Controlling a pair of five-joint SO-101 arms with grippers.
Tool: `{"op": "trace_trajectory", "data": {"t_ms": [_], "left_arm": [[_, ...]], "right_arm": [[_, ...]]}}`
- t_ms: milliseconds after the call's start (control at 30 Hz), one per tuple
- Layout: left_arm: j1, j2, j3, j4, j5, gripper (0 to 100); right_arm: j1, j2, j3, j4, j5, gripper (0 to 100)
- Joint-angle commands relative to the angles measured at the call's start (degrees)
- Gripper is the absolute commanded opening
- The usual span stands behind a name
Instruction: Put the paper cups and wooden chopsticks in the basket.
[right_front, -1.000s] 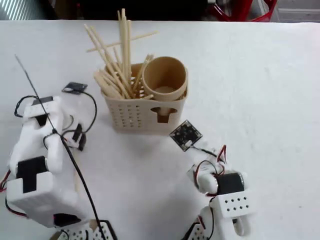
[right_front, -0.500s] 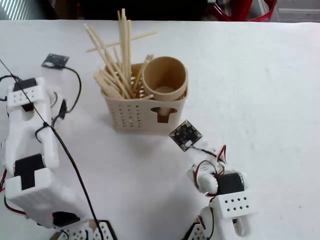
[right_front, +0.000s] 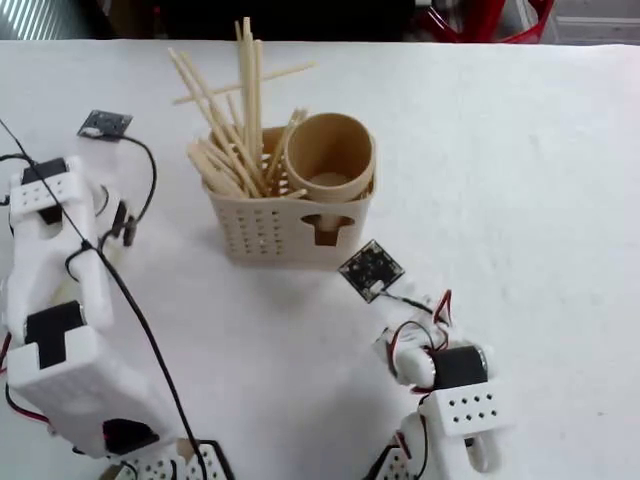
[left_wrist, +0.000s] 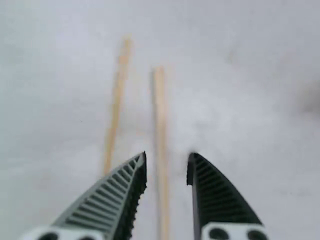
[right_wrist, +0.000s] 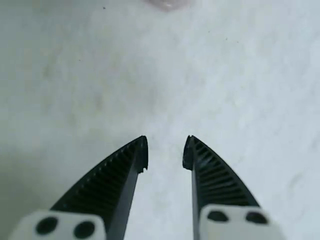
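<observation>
Finding one: the left gripper (left_wrist: 166, 156) is standing narrowly parted over the table (right_front: 520, 180), and a loose wooden chopstick (left_wrist: 159, 110) is lying flat in the gap between its jaws. The stick's long axis is running in line with the gripper's own pointing direction, so the jaws are set to close across its width. Whether the tips are touching the surface cannot be told. A second chopstick (left_wrist: 116, 100) is lying just beside the first, nearly parallel and apart from it, outside the jaws.

Finding two: the left arm is sitting at 9 o'clock of the basket (right_front: 262, 232), the right arm at 5 o'clock. By judgement, the pick is falling to the left arm.

Finding three: the right gripper (right_wrist: 165, 142) is hanging narrowly parted over bare table, holding nothing.

Finding four: the basket is already holding a paper cup (right_front: 330, 150) and a leaning bundle of chopsticks (right_front: 235, 130), the bundle at 9 o'clock of the cup.

Surface: white, matt and level. A red frame (right_front: 480, 20) is showing beyond the far edge at 1 o'clock.
</observation>
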Motion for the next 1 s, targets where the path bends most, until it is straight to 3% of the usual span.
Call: {"op": "trace_trajectory", "data": {"t_ms": [0, 167, 400, 700, 967], "left_arm": [[-2.1, -0.3, 1.2, -3.2, -1.0, 15], [-5.6, -0.3, 1.5, -6.6, -2.0, 17], [-5.4, 2.3, 1.5, -4.5, -12.4, 32], [-8.5, 12.0, -6.9, -4.0, -12.2, 27], [-9.3, 10.1, -11.9, 0.4, -12.8, 27]], "right_arm": [[0.0, -0.7, -0.3, -0.8, 0.0, 12.7], [0.0, -0.7, -0.3, -0.8, 0.0, 12.7], [0.0, -0.7, -0.3, -0.8, 0.0, 12.7], [0.0, -0.7, -0.3, -0.8, 0.0, 12.7], [0.0, -0.7, -0.3, -0.8, 0.0, 12.7]]}}
